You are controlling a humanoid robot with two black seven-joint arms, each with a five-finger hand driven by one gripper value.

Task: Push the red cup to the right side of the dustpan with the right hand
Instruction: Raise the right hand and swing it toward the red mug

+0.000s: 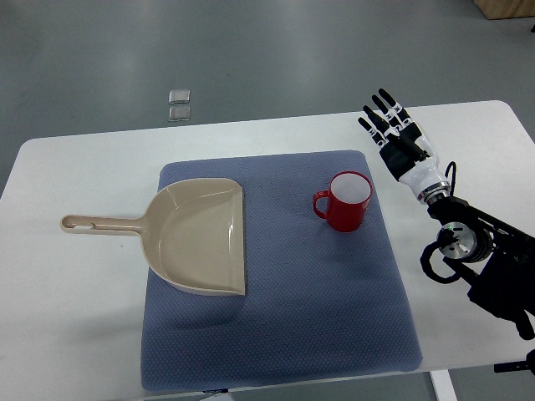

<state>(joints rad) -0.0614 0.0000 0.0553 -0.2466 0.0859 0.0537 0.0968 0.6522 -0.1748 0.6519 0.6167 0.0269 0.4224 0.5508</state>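
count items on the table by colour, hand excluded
Red: 1, cup
Beige: 1, dustpan
Blue-grey: 1, mat
Total: 3
Right hand is open, beside the mat, touching nothing.

White table (100,317) on grey floor (251,50); blue-grey mat (334,309) on top.
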